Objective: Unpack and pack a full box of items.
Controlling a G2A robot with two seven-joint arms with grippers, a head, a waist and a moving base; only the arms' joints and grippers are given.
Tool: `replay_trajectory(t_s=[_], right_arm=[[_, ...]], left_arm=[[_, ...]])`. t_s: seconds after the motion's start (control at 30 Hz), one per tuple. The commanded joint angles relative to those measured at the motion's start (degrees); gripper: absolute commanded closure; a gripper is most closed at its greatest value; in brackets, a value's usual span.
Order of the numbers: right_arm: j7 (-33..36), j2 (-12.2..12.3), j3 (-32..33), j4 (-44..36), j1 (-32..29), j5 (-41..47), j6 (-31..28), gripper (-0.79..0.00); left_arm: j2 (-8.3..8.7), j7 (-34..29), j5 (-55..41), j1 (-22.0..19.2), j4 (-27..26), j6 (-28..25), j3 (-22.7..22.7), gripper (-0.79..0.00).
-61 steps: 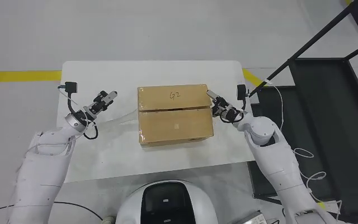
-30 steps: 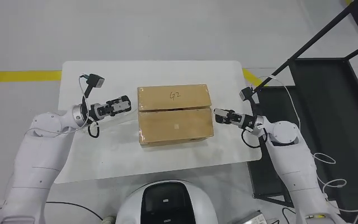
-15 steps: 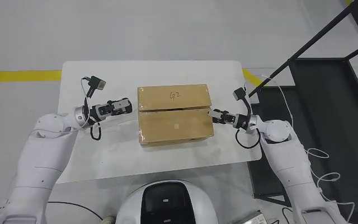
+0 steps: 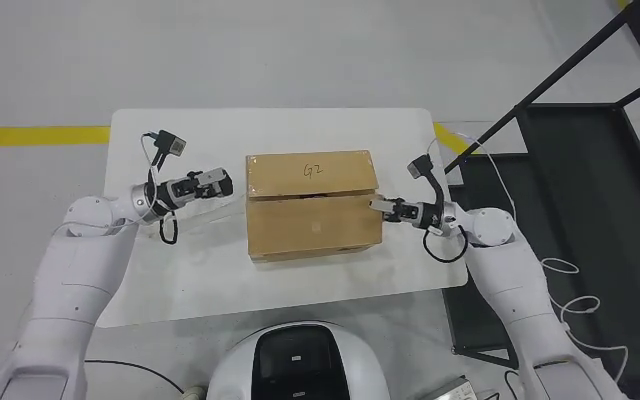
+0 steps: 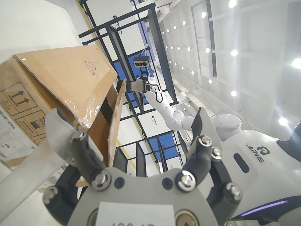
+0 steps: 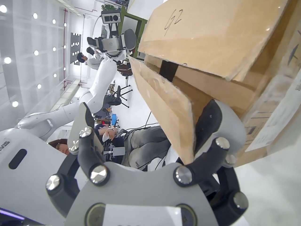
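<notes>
box [image 4: 313,205] mid-counter [image 4: 180,280], top flaps unsealed, near flap [image 4: 315,228] lifted a little | your left pincer [image 4: 222,184] just beside box's left end, spread wide, holding nothing | your right pincer [image 4: 378,205] at box's right end, spread wide, near flap's corner between its fingers, not clamped

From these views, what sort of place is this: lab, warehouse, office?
Probably an indoor robot test hall or workshop: a yellow line painted on the grey floor, a dark metal rack beside the white table, and a high ceiling with rows of lights.
</notes>
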Motion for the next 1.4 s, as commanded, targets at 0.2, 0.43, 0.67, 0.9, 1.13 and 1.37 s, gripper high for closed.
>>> replay_trajectory(t_s=[0.2, 0.43, 0.67, 0.9, 1.13, 1.37], right_arm=[[5.25, 1.78, 2.85, -7.71, -4.5, 5.53, 1.36, -0.785], [7.82, 3.78, 4.11, -16.55, -10.85, 7.2, 3.93, -0.785], [9.44, 5.42, 0.94, -19.07, -13.72, 4.42, 5.55, -0.785], [7.73, 6.24, -5.45, -15.57, -12.56, -2.15, 3.84, -0.785], [3.75, 6.25, -10.21, -10.52, -10.16, -7.31, -0.12, -0.785], [1.93, 5.83, -13.41, -5.23, -7.59, -5.56, -1.95, -0.785]], left_arm=[[1.12, -0.59, -0.54, 2.58, -2.91, 0.62, -2.97, -0.785], [1.48, -1.0, 0.27, 3.7, -4.66, 1.02, -3.39, -0.785], [1.49, -1.36, 0.76, 4.14, -5.36, 1.38, -2.91, -0.785], [1.6, -1.97, 1.13, 4.38, -6.35, 2.0, -2.76, -0.785], [1.63, -1.71, 1.88, 4.62, -7.35, 2.0, -2.48, -0.785], [1.71, -2.1, 1.96, 5.08, -8.06, 2.39, -2.36, -0.785]])
